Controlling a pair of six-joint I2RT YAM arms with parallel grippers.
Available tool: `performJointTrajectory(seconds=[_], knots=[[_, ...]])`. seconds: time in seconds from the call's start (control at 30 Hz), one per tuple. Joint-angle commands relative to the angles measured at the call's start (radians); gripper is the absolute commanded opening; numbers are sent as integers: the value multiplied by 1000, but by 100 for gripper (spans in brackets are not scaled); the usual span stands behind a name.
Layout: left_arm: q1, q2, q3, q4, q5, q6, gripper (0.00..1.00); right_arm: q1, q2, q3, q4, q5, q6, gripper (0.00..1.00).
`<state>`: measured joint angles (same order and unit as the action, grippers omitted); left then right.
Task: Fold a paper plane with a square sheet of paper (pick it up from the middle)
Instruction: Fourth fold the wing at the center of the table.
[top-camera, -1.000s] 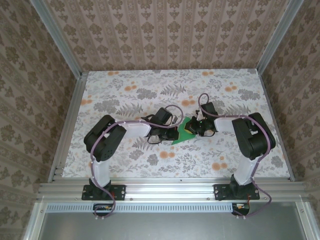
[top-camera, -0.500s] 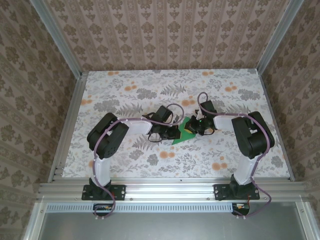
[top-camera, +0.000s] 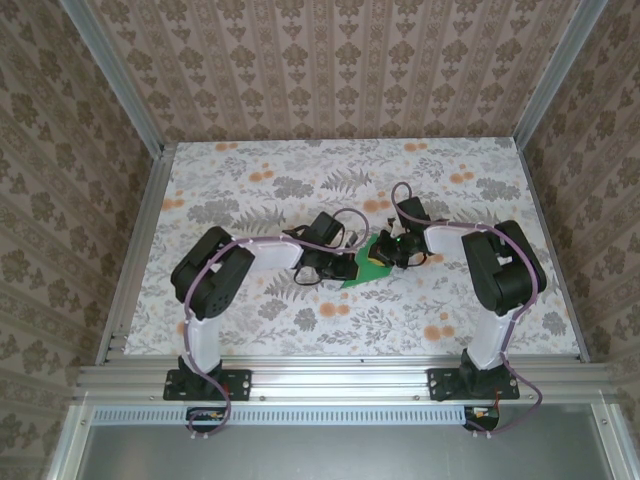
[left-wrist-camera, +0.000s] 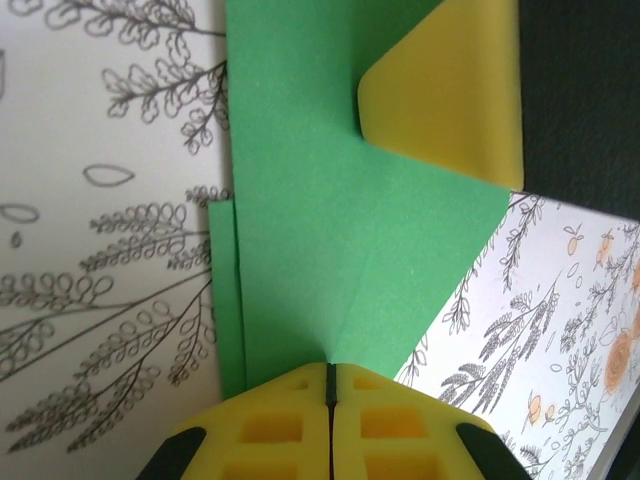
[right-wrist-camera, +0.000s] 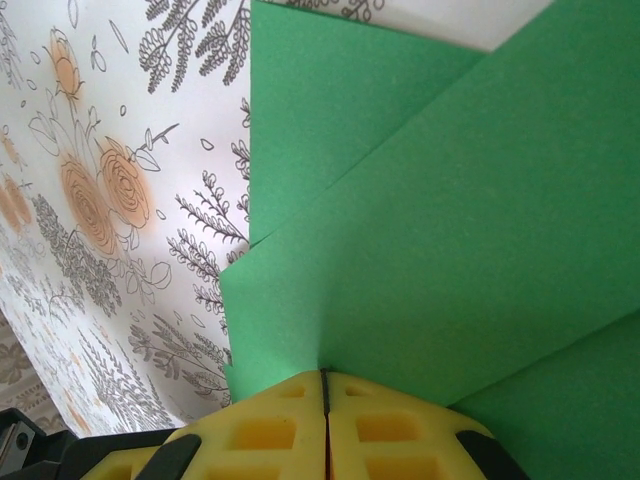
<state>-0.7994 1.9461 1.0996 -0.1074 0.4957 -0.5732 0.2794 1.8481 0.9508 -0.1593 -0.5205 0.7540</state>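
Top view: folded green sheet of paper (top-camera: 360, 270) lies mid-table (top-camera: 250, 170), between left gripper (top-camera: 345, 263) and right gripper (top-camera: 385, 255); bare surface all round.
Left wrist: left gripper (left-wrist-camera: 330, 375) is clamped on the sheet's near edge.
Right wrist: right gripper (right-wrist-camera: 323, 378) is clamped on a folded edge.

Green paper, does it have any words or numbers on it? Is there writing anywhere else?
There are no words, letters, numbers or signs to read in any of the pictures.
The green paper is plain on every face that shows.
The table carries drawn flowers and leaves, no writing.
The walls carry a repeating flower pattern, no writing.
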Motion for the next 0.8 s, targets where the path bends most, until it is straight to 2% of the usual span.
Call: performJointTrajectory(seconds=[0.0, 0.23, 0.43, 0.6, 0.77], knots=[[6, -26, -62, -162, -17, 52, 7, -5, 74, -10, -137, 166, -25, 9], [7, -82, -103, -227, -4, 132, 6, -6, 87, 1, -154, 173, -30, 8], [24, -142, -109, -280, -91, 148, 6, -5, 89, 4, -157, 175, -31, 8], [31, -214, -123, -241, -79, 127, 8, -6, 86, 6, -154, 170, -31, 9], [27, -251, -136, -143, -39, 65, 17, -6, 28, 8, -101, 96, -41, 16]])
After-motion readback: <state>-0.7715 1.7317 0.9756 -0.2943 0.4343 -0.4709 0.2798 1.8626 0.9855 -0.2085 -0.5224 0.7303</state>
